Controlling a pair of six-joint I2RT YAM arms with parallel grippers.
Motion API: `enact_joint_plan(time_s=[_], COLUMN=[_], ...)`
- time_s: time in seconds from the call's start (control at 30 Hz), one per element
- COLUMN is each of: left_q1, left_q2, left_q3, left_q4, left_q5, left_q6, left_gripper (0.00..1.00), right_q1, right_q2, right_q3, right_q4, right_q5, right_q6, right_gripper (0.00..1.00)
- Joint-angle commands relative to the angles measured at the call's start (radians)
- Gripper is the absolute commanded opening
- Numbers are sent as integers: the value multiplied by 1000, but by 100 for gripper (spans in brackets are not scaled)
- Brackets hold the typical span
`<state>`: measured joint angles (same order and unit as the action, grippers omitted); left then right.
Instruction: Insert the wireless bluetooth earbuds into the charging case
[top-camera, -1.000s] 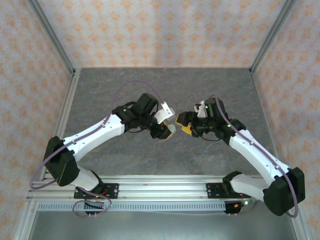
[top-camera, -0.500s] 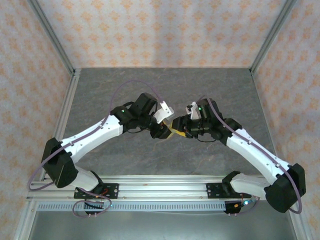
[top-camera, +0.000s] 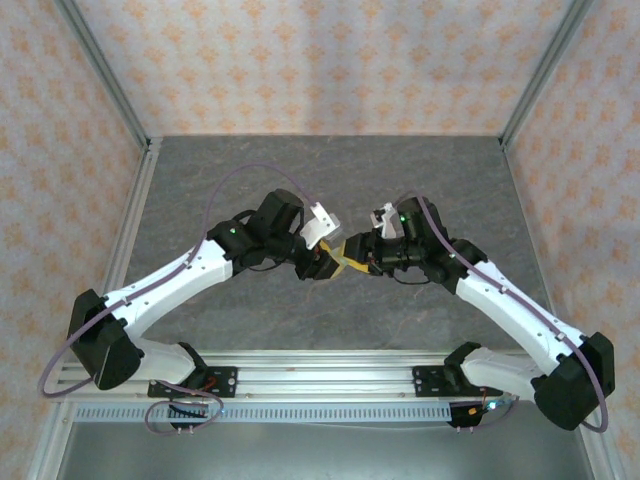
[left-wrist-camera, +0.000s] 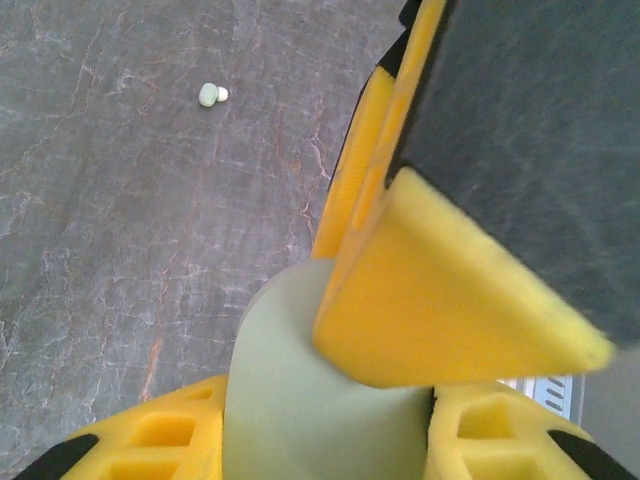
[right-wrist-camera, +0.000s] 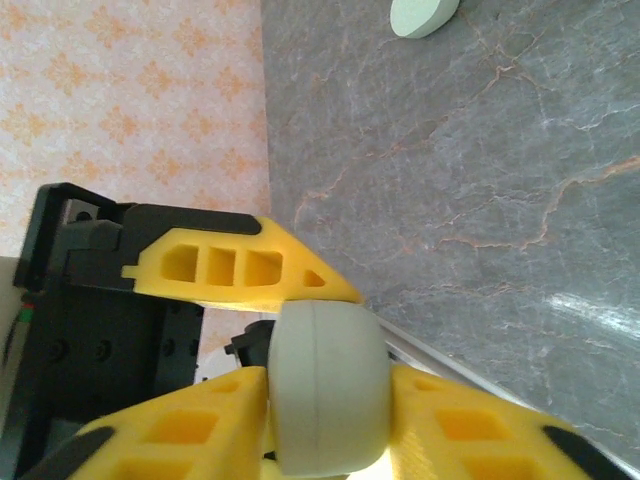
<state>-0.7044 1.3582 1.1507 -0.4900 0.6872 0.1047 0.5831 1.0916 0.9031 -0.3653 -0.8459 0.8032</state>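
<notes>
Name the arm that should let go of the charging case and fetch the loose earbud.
Left, probably. The earbud lies on the table ahead of the left gripper in its wrist view; the right gripper also grips the charging case and could hold it alone.

This is a robotics lab test cell, not a home. My left arm (top-camera: 170, 278) and right arm (top-camera: 505, 305) are bolted to an aluminium rail (top-camera: 330, 362) at the near edge of a grey stone-look table (top-camera: 330, 165), with purple cables (top-camera: 262, 166) looping off them. Bare metal frame posts (top-camera: 105, 75) hold flat panels (top-camera: 320, 60) printed with an orange pattern, like a backdrop. My left tool (left-wrist-camera: 325, 430) and right tool (right-wrist-camera: 325, 420) carry yellow plastic fingers with open cells.
</notes>
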Motion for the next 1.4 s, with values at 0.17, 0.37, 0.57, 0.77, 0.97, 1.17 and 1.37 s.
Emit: enact_joint_plan(time_s=[0.17,0.37,0.57,0.77,0.97,1.17,1.37], left_q1=[-1,-1,0,0,47,103,95], left_q2=[0,4,5,-22,-199,-439,-501], left_q3=[35,43,39,11,-123,-303,-349], left_q4=[31,25,23,49,214,402,402], left_q5=[14,23,12,-72,-137,-157,-275], left_q6=[19,28,30,22,-42,-99,-29], left_gripper=[31,31,33,53,70,72,70], right_q1=[12,12,13,11,-7,-11,-10], right_q2=[2,53,87,87,67,46,36], right_q3=[-3,3,19,-2,-21,8,57], right_q4=[99,151,173,244,377,491,476], right_q5=[-67,-100,-108,-85,-68,-130,-170], right_q6=[33,52,60,155,332,451,477], right_gripper=[34,37,27,12,9,10,10])
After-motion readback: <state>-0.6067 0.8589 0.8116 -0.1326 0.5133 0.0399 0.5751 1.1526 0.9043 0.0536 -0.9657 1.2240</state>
